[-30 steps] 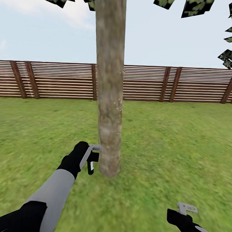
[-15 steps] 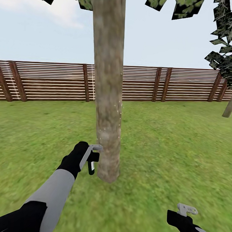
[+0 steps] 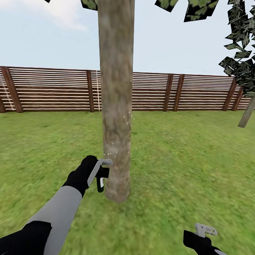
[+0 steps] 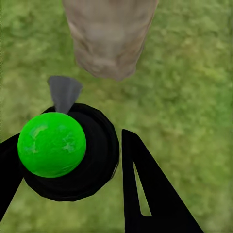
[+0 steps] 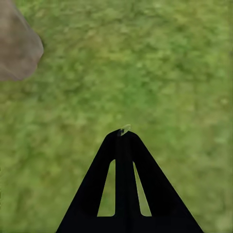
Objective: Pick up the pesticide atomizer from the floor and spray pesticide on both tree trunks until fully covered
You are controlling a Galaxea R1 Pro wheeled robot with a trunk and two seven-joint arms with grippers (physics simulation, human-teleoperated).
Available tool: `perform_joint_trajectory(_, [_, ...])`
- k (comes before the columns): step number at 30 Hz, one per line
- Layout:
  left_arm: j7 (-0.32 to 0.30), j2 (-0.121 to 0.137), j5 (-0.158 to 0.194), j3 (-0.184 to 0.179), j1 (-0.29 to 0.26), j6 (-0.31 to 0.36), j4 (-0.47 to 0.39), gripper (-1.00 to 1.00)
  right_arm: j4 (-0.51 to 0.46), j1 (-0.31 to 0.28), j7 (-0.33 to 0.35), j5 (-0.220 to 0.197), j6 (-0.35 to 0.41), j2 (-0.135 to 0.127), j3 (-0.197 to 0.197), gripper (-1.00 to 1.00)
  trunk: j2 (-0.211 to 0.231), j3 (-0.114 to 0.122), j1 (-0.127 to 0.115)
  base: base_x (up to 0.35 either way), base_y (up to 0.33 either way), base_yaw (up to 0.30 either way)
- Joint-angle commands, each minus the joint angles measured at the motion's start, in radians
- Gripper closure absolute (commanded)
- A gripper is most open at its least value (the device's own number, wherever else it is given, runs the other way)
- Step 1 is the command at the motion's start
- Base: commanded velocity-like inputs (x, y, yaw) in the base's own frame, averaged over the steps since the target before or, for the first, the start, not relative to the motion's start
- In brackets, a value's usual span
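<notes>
Fence (image 3: 44,89): slatted wood, running across the far edge of the lawn (image 3: 185,162), from the left side to the right.

Left gripper (image 3: 101,175): reaching forward over the lawn's near-left part, its fingers clamping the atomizer (image 3: 100,183). The wrist view is showing the bottle (image 4: 73,153) from above, a round dark body with a bright green cap, sitting between the two dark fingers (image 4: 150,194), its grey nozzle pointing at the trunk.

Atomizer: hanging just beside the base of the trunk (image 3: 115,105), on its left; touching or apart, cannot tell.

Trunk: thick, upright, mottled grey-brown, standing mid-lawn, dark leaves overhead. Its foot is also showing in the left wrist view (image 4: 109,39).

Pesticide (image 3: 130,122): tiny white specks lying along the trunk's right side and lower front.

Right gripper (image 3: 204,230): hovering over the near-right corner of the lawn, its fingers pressing together with nothing between them, seen closed in the wrist view (image 5: 124,141).

Second tree (image 3: 248,111): standing at the far-right edge, before the fence, leaning slightly.
</notes>
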Motion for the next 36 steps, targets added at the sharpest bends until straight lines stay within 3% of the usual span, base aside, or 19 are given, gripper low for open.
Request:
perform_joint_trajectory(1, [0.005,0.000,0.000,0.000,-0.001,0.005,0.000,1.00,-0.002,-0.001,-0.010,-0.010,0.001,-0.001,0.003,1.00,-0.001,-0.001,0.000,0.000,0.000,0.000])
perform_joint_trajectory(6, [0.005,-0.002,0.010,0.005,-0.002,0.072,-0.003,1.00,-0.002,-0.001,-0.010,-0.010,0.001,-0.001,0.004,1.00,-0.001,-0.001,0.000,0.000,0.000,0.000])
perform_joint_trajectory(8, [0.008,-0.003,0.057,0.005,-0.007,0.072,-0.004,1.00,-0.002,-0.001,-0.010,-0.010,0.001,-0.001,0.004,1.00,-0.001,-0.001,0.000,0.000,0.000,0.000])
perform_joint_trajectory(10, [0.010,-0.003,0.073,0.004,-0.016,0.072,-0.003,1.00,-0.003,-0.001,-0.010,-0.010,0.001,-0.001,0.004,1.00,-0.001,-0.001,0.000,0.000,0.000,0.000])
perform_joint_trajectory(16, [0.014,-0.005,0.083,0.004,-0.108,0.072,-0.002,1.00,-0.003,-0.001,-0.011,-0.010,0.001,-0.001,0.004,1.00,-0.001,-0.001,0.000,0.000,0.000,0.000])
perform_joint_trajectory(21, [0.014,-0.005,0.082,0.005,-0.246,0.072,0.029,1.00,-0.003,-0.001,-0.012,-0.010,0.001,0.000,0.005,1.00,-0.001,-0.001,0.000,0.000,0.000,0.000])
perform_joint_trajectory(23, [0.014,-0.005,0.092,0.006,-0.339,0.072,0.111,1.00,-0.003,-0.001,-0.012,-0.010,0.001,0.000,0.006,1.00,-0.001,-0.001,0.000,0.000,0.000,0.000])
perform_joint_trajectory(29, [0.015,-0.005,0.167,0.007,-0.590,0.072,0.339,1.00,-0.008,-0.001,-0.013,-0.009,0.002,0.000,0.007,1.00,-0.001,-0.001,0.000,0.000,0.000,0.000])
perform_joint_trajectory(32, [0.036,-0.005,0.233,0.006,-0.688,0.072,0.414,1.00,-0.014,-0.001,-0.013,-0.008,0.007,0.000,0.007,1.00,-0.001,-0.001,0.000,0.000,0.000,0.000])
perform_joint_trajectory(36, [0.141,-0.005,0.361,0.008,-0.824,0.072,0.498,1.00,-0.019,-0.001,-0.013,-0.008,0.009,0.000,0.007,1.00,-0.001,-0.001,0.000,0.000,0.000,0.000])
